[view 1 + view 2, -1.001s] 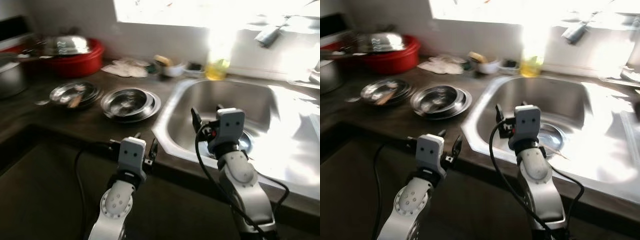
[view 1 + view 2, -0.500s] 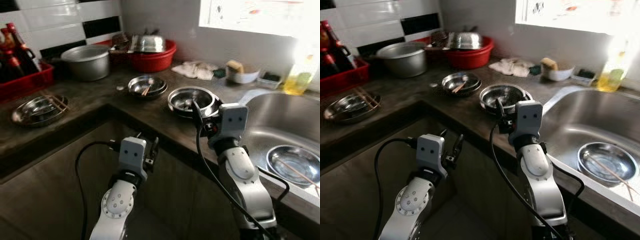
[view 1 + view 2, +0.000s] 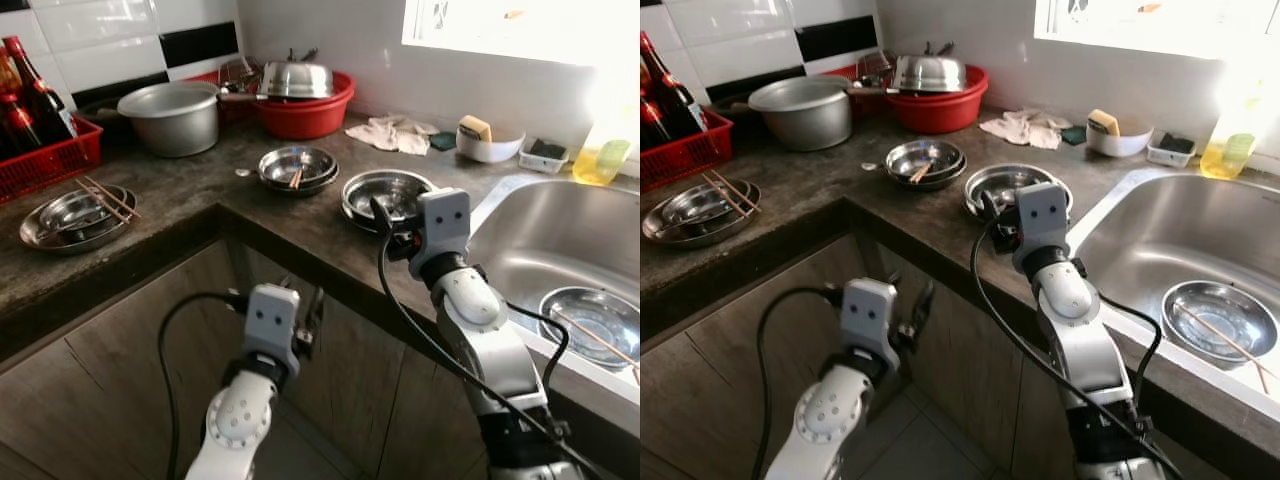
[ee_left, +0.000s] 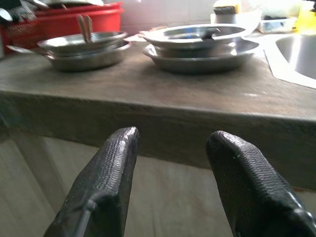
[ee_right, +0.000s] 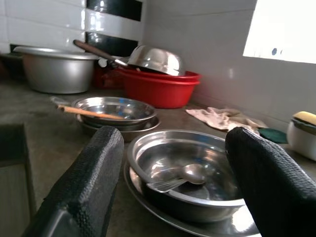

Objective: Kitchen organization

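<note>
A steel bowl [image 5: 187, 168] holding a spoon and a fork sits on a steel plate near the counter's front edge. My right gripper [image 5: 173, 143] hovers open just in front of it, fingers [image 3: 380, 212] level with its rim, nothing between them. A second stack of steel bowls [image 3: 296, 167] with chopsticks lies further back. A steel plate [image 3: 75, 215] with a bowl and chopsticks rests on the left counter. Another steel bowl [image 3: 590, 315] with chopsticks lies in the sink [image 3: 530, 225]. My left gripper [image 3: 305, 312] is open below the counter edge [image 4: 148, 98], facing the cabinet.
At the back stand a grey pot [image 3: 170, 115], a red basin [image 3: 305, 105] with a steel lid, a cloth [image 3: 395, 133], a sponge bowl [image 3: 485, 140] and a yellow soap bottle [image 3: 605, 160]. A red crate [image 3: 45, 150] of bottles is far left. Cabinet doors [image 3: 130, 340] lie below.
The whole view has swung left, from the sink to the counter corner. My right gripper now stands by the bowl with the spoon instead of over the sink. Both grippers remain open.
</note>
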You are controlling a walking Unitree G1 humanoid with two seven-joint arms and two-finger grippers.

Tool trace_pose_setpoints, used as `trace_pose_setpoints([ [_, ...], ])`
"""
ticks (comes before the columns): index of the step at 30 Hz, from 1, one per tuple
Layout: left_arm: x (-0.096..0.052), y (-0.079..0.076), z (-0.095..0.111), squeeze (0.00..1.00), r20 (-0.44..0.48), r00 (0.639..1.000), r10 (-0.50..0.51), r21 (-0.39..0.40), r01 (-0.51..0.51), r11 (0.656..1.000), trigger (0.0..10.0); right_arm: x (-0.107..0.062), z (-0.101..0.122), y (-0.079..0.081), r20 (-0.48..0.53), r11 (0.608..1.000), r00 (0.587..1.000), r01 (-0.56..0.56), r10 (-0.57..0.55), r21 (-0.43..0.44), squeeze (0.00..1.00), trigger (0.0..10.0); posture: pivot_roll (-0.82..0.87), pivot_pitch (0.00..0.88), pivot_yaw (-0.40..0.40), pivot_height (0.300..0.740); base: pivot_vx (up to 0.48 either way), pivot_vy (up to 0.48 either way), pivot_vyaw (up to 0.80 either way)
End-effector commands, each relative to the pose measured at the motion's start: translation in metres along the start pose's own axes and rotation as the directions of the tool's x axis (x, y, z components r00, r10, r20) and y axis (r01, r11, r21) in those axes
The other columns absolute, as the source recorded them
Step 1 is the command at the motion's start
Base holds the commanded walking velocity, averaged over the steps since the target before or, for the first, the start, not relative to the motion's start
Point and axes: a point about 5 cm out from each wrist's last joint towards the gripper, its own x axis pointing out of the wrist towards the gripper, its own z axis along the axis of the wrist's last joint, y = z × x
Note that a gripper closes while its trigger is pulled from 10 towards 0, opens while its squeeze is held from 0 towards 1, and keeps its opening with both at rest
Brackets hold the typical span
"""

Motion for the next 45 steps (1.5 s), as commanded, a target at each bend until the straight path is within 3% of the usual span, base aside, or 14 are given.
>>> trace_pose_setpoints([
  [1,-0.003,-0.002,0.000,0.00,-0.003,1.000,-0.011,-0.012,0.011,1.000,10.0,0.008,0.001,0.007,0.008,0.998,0.999,-0.053,0.054,-0.020,0.00,10.0,0.05,0.048,-0.024,0.740,0.000,0.000,0.00],
  [6,-0.010,-0.013,0.004,0.00,0.035,0.997,-0.065,-0.053,0.067,0.996,10.0,0.024,-0.004,0.013,0.010,0.994,0.995,-0.100,0.100,-0.051,0.00,10.0,0.06,0.065,-0.036,0.740,0.000,0.000,0.00],
  [14,-0.014,-0.021,0.012,0.00,0.075,0.993,-0.087,-0.053,0.091,0.994,10.0,0.040,-0.009,0.014,-0.004,0.988,0.994,-0.112,0.112,-0.110,0.00,10.0,0.06,0.090,-0.046,0.740,0.000,0.000,0.00],
  [26,-0.017,-0.025,0.013,0.00,0.072,0.993,-0.095,-0.059,0.099,0.993,10.0,0.046,-0.027,0.008,-0.052,0.990,0.997,-0.056,0.050,-0.130,0.00,10.0,0.07,0.099,-0.051,0.740,0.000,0.000,0.00],
  [42,-0.018,-0.027,0.015,0.00,0.075,0.993,-0.092,-0.057,0.096,0.994,10.0,0.053,-0.031,-0.001,-0.063,0.990,0.998,-0.011,0.002,-0.142,0.00,10.0,0.07,0.088,-0.052,0.740,0.000,0.000,0.00],
  [43,-0.018,-0.027,0.015,0.00,0.075,0.993,-0.092,-0.055,0.096,0.994,10.0,0.054,-0.031,-0.002,-0.063,0.990,0.998,-0.008,-0.002,-0.144,0.00,3.1,0.08,0.083,-0.051,0.740,0.000,0.000,0.00],
  [44,-0.018,-0.027,0.015,0.00,0.075,0.993,-0.092,-0.055,0.096,0.994,10.0,0.054,-0.031,-0.002,-0.063,0.990,0.998,-0.008,-0.002,-0.144,0.00,3.1,0.08,0.083,-0.051,0.740,0.000,0.000,0.00],
  [45,-0.017,-0.027,0.015,0.00,0.075,0.993,-0.092,-0.054,0.096,0.994,10.0,0.054,-0.031,-0.002,-0.062,0.990,0.998,-0.006,-0.003,-0.144,0.00,0.3,0.08,0.083,-0.051,0.740,0.000,0.000,0.00],
])
